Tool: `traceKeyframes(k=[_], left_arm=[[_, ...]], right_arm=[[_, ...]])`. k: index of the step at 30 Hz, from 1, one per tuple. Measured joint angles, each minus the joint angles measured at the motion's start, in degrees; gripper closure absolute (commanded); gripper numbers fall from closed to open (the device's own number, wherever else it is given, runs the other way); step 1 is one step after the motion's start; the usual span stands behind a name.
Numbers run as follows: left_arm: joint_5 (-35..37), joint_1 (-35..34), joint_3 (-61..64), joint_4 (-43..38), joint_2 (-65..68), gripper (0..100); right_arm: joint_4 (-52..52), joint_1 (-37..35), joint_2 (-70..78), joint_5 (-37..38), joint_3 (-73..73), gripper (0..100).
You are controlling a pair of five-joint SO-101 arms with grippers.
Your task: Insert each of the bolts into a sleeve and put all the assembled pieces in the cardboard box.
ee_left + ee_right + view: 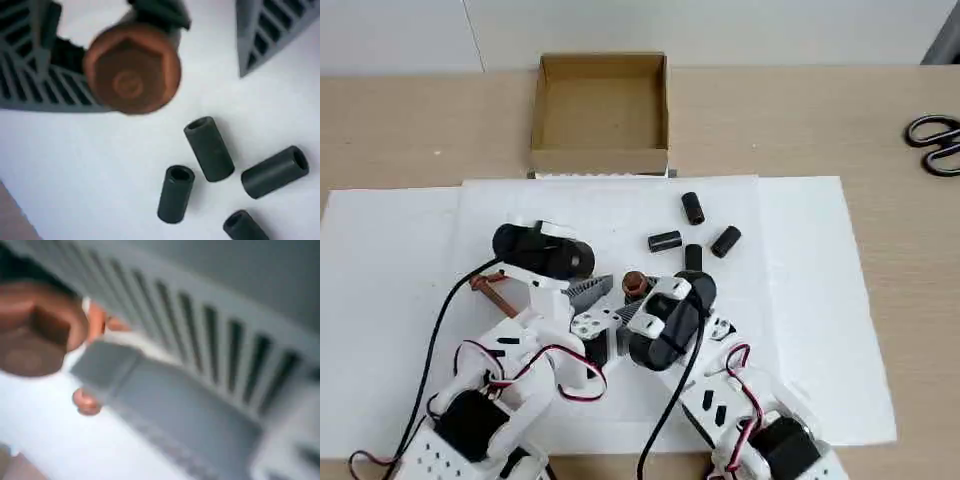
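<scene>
A copper bolt (634, 284) hangs just above the white paper between my two grippers. Its hex head (132, 67) faces the left wrist camera, with something dark (160, 12) behind it. My left gripper (592, 292) is open, and the bolt sits in the wide gap between its grey fingers (35, 65). My right gripper (640, 298) appears shut on the bolt (35, 330), seen blurred at its tip. A second bolt (496, 292) lies on the paper to the left. Several black sleeves (692, 208) (209, 148) lie loose beyond the grippers. The cardboard box (535, 110) stands open at the back.
White paper (800, 300) covers the table's middle. Scissors (935, 145) lie at the far right edge. Cables trail from both arms at the front. Bare paper stretches between the sleeves and the box.
</scene>
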Motion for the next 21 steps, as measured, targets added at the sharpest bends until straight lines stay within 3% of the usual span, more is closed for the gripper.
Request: traceKeyframes(k=[6, 14, 21], left_arm=[[0.2, 0.6, -4.2, -0.2, -0.1, 76], [0.3, 0.6, -4.7, -0.2, -0.1, 100], [0.3, -5.5, -4.7, -0.2, -0.1, 100]], right_arm=[[-0.4, -0.2, 1.0, -0.2, 1.7, 99.5], [-0.4, -0.4, 0.9, 0.0, 1.7, 99.5], [-0.4, -0.4, 0.9, 0.0, 1.7, 99.5]])
